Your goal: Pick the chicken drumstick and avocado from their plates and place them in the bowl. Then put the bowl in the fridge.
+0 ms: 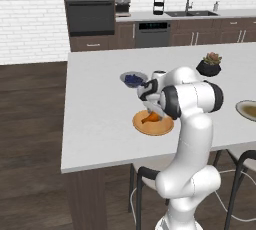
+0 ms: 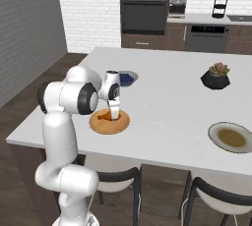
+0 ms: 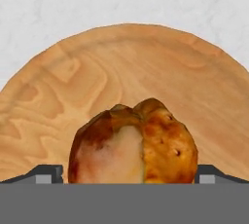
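Now the open hand (image 3: 124, 178) straddles the chicken drumstick (image 3: 133, 142) mid-plate (image 3: 146, 67).

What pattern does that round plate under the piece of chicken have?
The round orange-tan plate has a swirling wood grain, clearest in the hand view.

no legible text or labels

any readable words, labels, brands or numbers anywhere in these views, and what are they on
None can be read.
Wall oven: control strip too blurred to show any text.
Dishwasher: faint lit marks on its panel, too small to read.
Orange plate: wood grain, no lettering.
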